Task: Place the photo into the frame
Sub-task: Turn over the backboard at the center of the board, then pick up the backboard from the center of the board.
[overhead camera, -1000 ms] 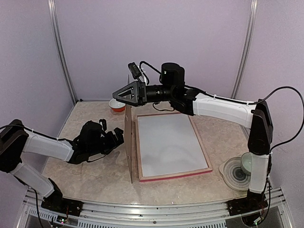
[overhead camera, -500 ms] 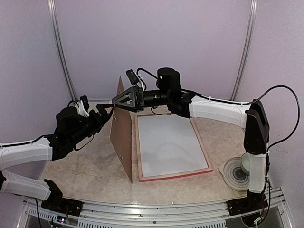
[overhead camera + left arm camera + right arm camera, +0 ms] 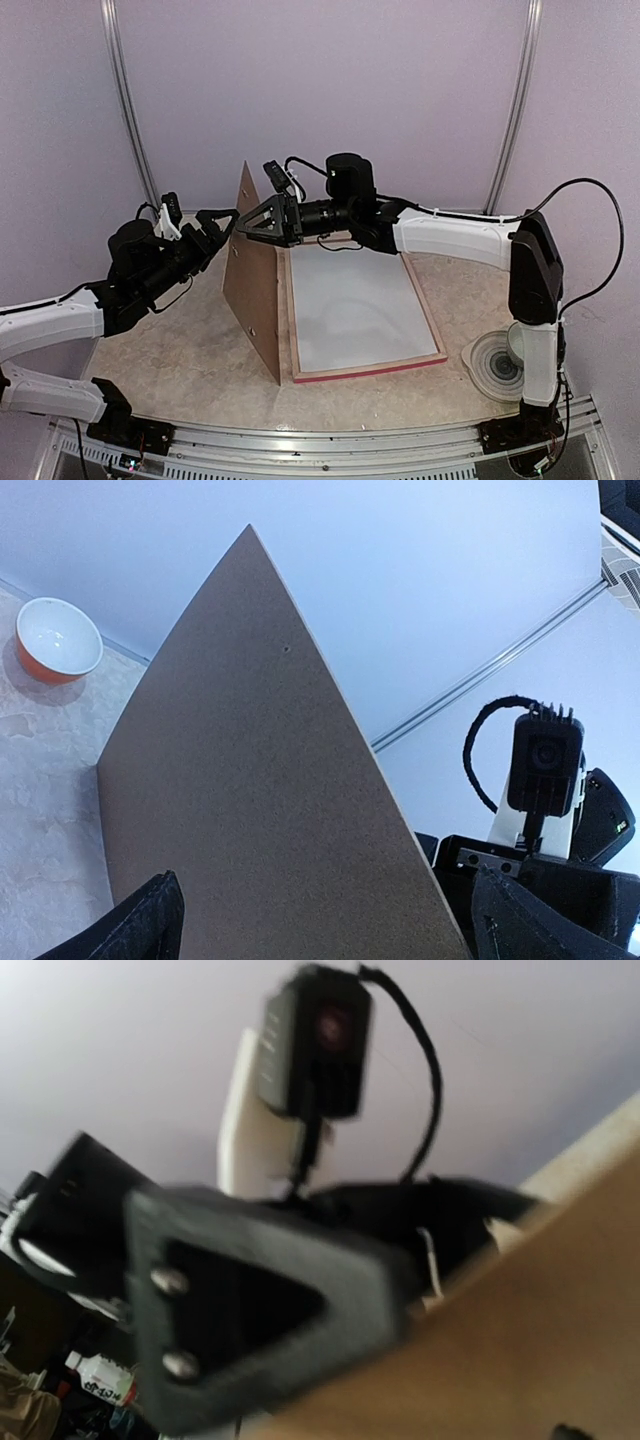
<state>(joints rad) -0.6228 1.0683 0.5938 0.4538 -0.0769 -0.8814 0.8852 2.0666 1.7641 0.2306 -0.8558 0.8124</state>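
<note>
Swinging up over the table to the left of the frame (image 3: 368,371), the left arm now has its left gripper (image 3: 226,220) raised near the top corner of the brown backing board (image 3: 254,292), where a second ago it hung low over the tabletop. The board has changed too. It stood almost upright on its long edge along the frame's left side, and now it tips further left, away from the frame, with its bottom edge just beside the frame's left rail. The right gripper (image 3: 244,226) has stayed above the frame's far left corner and sits at the board's upper edge on the frame side. Both claws are spread wide and neither is clamped on anything. The left wrist view shows the board's face filling the gap between that claw's fingers (image 3: 150,925), but I cannot tell whether either claw actually touches it. The frame lies flat with a white sheet (image 3: 352,300) filling its opening. The photo's red print is not visible anywhere, and whether that sheet is the photo face down I cannot tell. As I read it, the board is being passed or lowered clear of the frame, leaving the opening free for loading.
</note>
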